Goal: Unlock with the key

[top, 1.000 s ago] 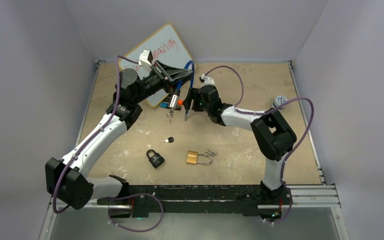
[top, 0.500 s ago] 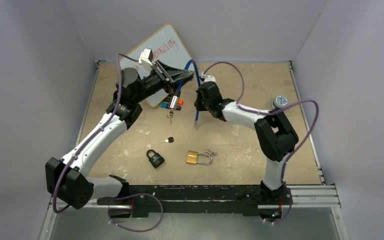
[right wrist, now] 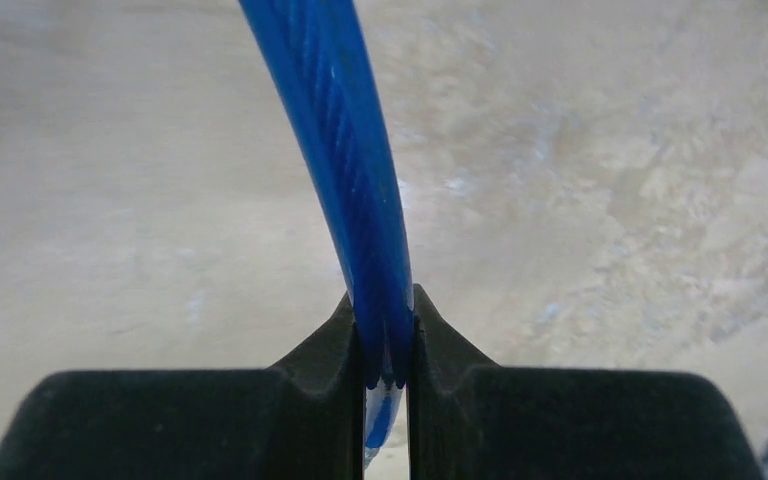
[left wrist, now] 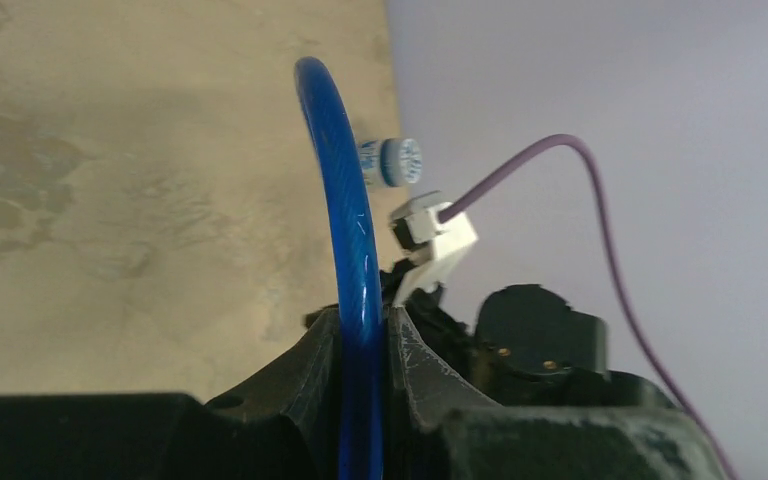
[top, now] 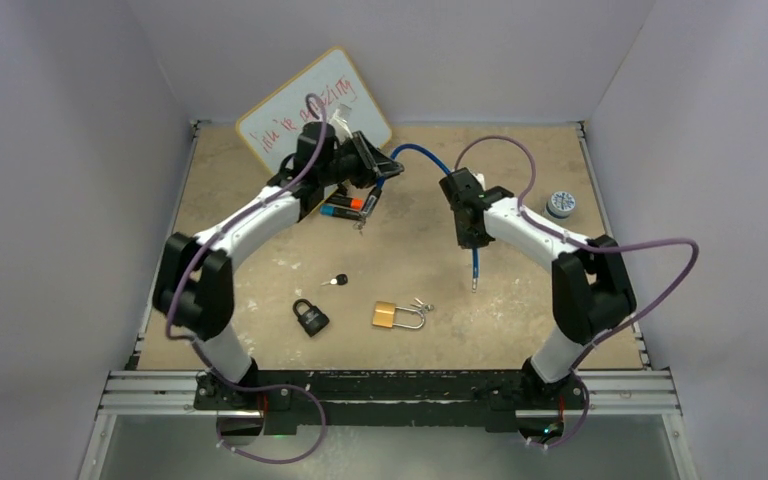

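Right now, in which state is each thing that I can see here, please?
left gripper: shut on blue cable.
right gripper: shut on blue cable.
blue cable: held up between both grippers, one end hanging free.
black padlock: lying on table, shackle looks closed.
brass padlock: lying flat; locked or not, cannot tell.
loose key: lying on table, untouched.

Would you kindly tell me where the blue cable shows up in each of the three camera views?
Top external: the blue cable arches between the arms at far centre, then hangs down right of centre.
Left wrist: centre, curving up from the closed left hand.
Right wrist: centre, rising leftward from the closed right hand.
Shared landmark: the tan table in all three; the round blue-and-white cap sits right of the cable in the top and left-wrist views.
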Controlling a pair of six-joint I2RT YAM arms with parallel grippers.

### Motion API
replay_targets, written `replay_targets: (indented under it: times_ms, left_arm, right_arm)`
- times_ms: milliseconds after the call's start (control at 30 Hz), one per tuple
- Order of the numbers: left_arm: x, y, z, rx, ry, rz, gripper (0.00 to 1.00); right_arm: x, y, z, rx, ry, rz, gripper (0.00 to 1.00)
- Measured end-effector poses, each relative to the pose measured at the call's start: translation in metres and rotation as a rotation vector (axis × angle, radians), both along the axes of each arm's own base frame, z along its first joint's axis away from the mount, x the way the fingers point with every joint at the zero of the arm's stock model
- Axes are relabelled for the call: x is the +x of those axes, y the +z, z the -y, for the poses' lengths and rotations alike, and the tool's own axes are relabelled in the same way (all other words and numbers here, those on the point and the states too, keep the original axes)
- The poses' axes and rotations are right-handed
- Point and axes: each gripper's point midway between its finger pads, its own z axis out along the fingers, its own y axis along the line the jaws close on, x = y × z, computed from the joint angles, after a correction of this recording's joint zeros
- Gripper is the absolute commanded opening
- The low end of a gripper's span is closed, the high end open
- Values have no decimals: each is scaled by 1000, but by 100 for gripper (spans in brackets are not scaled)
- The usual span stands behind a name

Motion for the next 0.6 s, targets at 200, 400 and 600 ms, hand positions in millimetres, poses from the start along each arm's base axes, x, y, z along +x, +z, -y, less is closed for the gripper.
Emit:
replay_targets:
  times_ms: [200,400,600]
  left_arm:
    - [53,-98,33,136,-43,-89,0]
    - [87,-165,72,204,-74,-114,16]
    - [104,-208,79,285,-40,-123,41]
  right_arm:
    - [7,-32,54,-116,-106,-200,0]
    - [30,-40,90,-233,-191,-254,4]
    - [39,-33,101,-314,-198,-255,5]
